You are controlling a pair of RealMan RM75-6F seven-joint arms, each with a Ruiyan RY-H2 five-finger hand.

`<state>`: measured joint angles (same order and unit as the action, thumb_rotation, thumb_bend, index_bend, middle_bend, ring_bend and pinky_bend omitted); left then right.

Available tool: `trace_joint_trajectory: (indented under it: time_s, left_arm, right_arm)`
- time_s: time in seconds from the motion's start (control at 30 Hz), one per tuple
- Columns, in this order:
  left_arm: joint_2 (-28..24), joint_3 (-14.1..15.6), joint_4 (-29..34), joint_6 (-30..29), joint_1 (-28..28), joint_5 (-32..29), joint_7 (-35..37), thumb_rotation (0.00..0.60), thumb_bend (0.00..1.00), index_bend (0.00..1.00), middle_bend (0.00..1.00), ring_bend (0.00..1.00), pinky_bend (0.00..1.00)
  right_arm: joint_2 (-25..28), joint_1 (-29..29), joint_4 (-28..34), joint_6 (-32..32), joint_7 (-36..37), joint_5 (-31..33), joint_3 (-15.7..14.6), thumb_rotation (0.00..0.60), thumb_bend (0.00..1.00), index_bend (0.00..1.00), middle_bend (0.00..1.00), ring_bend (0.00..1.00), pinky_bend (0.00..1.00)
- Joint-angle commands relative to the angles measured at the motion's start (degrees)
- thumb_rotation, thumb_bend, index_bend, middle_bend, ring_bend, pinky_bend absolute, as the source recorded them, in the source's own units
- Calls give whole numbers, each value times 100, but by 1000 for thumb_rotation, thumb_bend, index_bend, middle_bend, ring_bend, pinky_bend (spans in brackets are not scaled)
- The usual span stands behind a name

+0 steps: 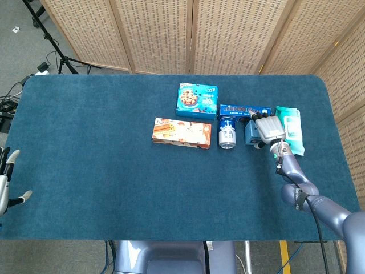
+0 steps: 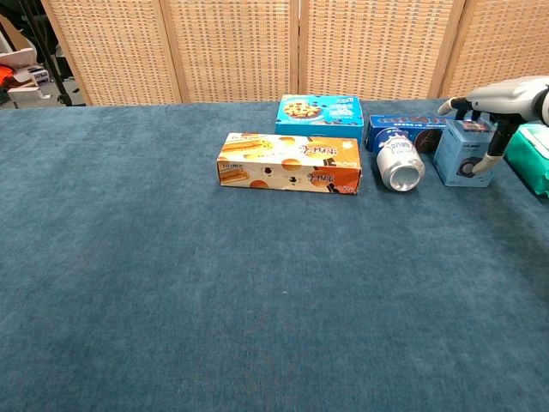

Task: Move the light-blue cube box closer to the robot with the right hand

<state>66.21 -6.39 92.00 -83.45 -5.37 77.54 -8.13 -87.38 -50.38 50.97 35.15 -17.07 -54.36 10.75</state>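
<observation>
The light-blue cube box (image 1: 251, 133) (image 2: 460, 154) stands on the blue table cloth at the right of the row, between a can and a green packet. My right hand (image 1: 268, 129) (image 2: 501, 96) lies over the box's top and right side. Its fingers (image 2: 453, 105) bend down over the far edge, and the thumb (image 2: 493, 153) hangs down against the front right corner. The box rests on the table. My left hand (image 1: 7, 184) hovers at the table's near left edge, fingers apart, holding nothing.
A silver-blue can (image 1: 227, 133) (image 2: 401, 164) lies just left of the cube box. A dark blue long box (image 1: 236, 109) (image 2: 403, 127) sits behind them. A green wipes packet (image 1: 291, 123) (image 2: 532, 148) lies to the right. Further left are an orange snack box (image 1: 181, 132) and a teal cookie box (image 1: 197, 100).
</observation>
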Motion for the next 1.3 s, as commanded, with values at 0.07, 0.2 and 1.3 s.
trace_joint_trajectory:
  time_s: [0.07,0.2,1.3]
  left_arm:
    - [15,-3,1,14,-11,-32,-35,600,0,0,0,0,0]
    - [16,6,15,17,-14,-34,-46,600,0,0,0,0,0]
    - [-398,385,78,-503,238,944,999,600,0,0,0,0,0]
  right_arm:
    - [-411,-4,-625,284,473,-439,7,600,235,339,545,507,348]
    - [-351,60,-629,579,852,-801,8,600,298,414,583,527,358]
    - [1343,1195,5307,2943,-2843,-480,-555,600,775,433,586,528,372]
